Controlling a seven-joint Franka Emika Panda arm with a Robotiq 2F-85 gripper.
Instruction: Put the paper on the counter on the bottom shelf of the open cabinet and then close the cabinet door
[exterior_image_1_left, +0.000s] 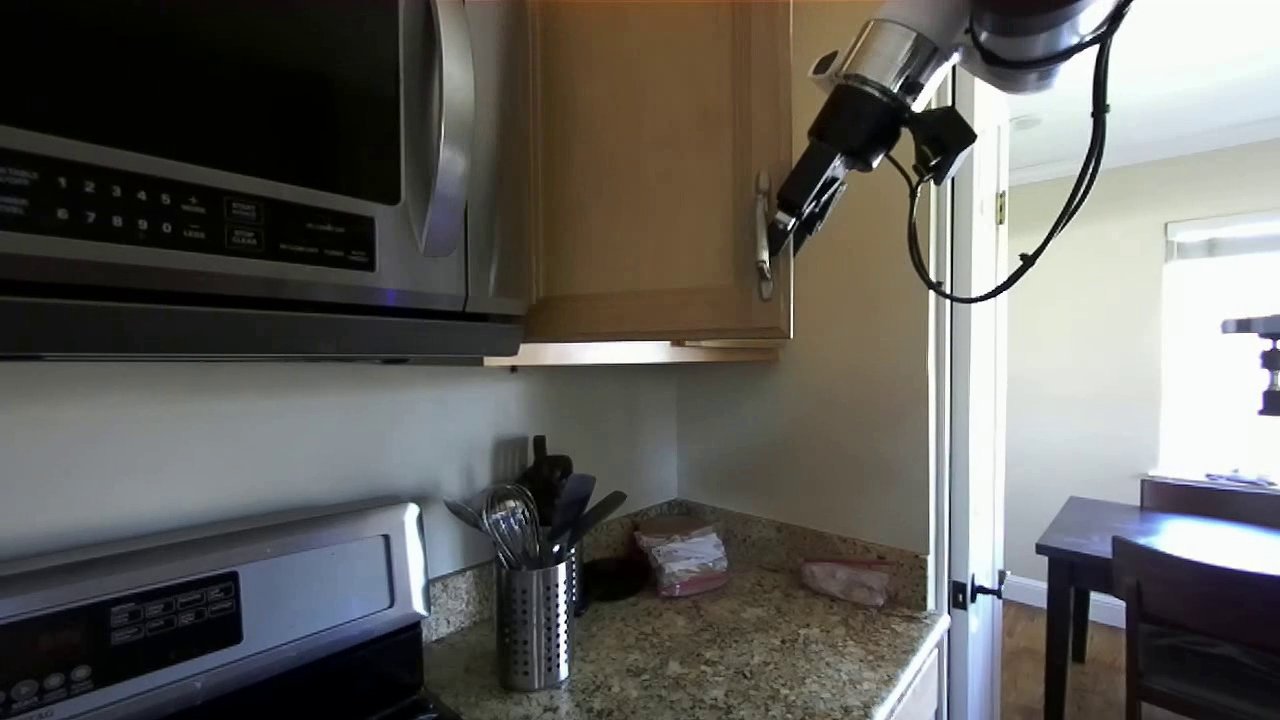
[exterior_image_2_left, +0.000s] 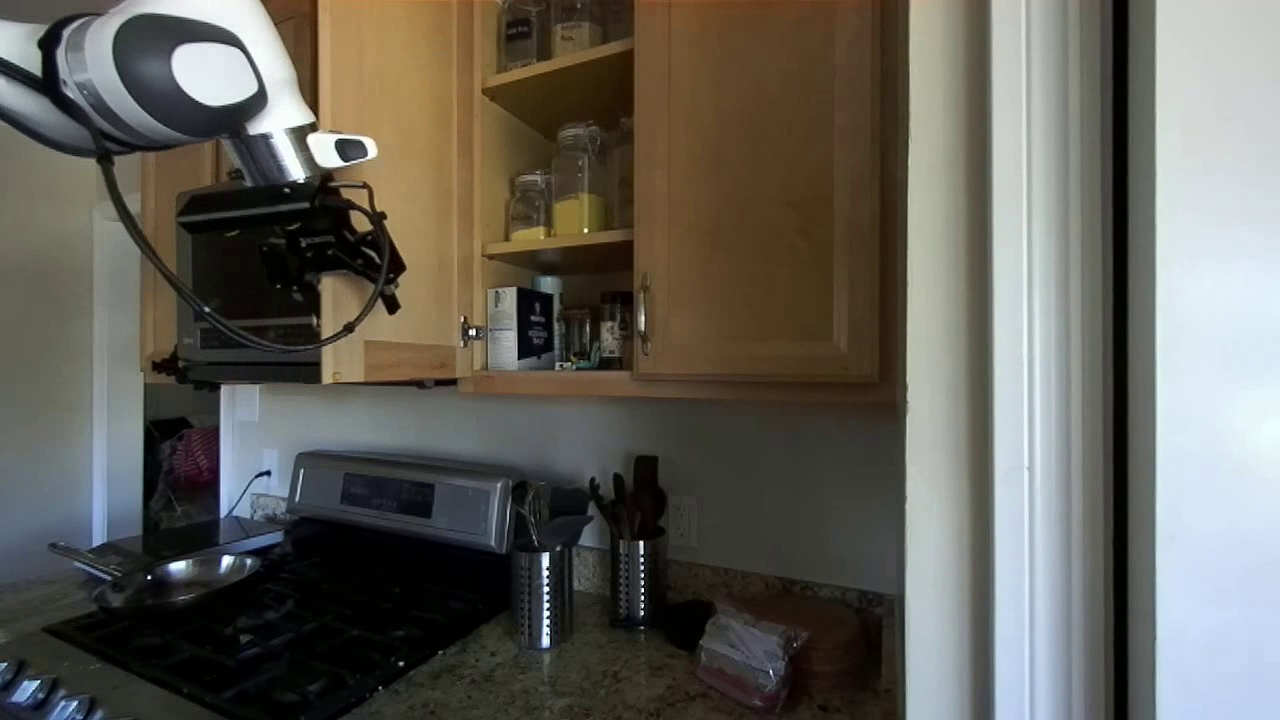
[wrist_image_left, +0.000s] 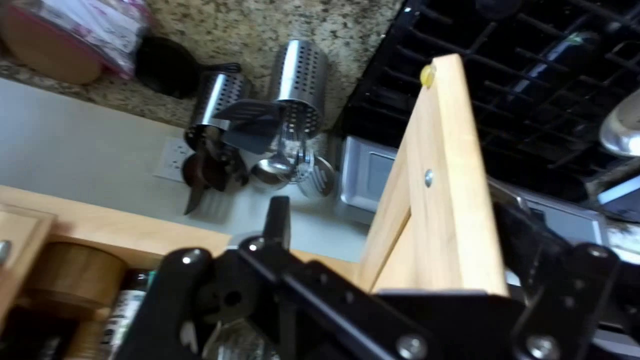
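Cabinet door: top cut off in both exterior views. Wrist view: bottle label blurred.

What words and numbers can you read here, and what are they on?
"1 2 3 4 5": microwave
"6 7 8 9 0": microwave
"+": microwave
"- LESS": microwave
"START": microwave
"STOP CLEAR": microwave
Too small or blurred to read: the microwave's other words, and whatever's on the stove, box, jar labels and bottle.
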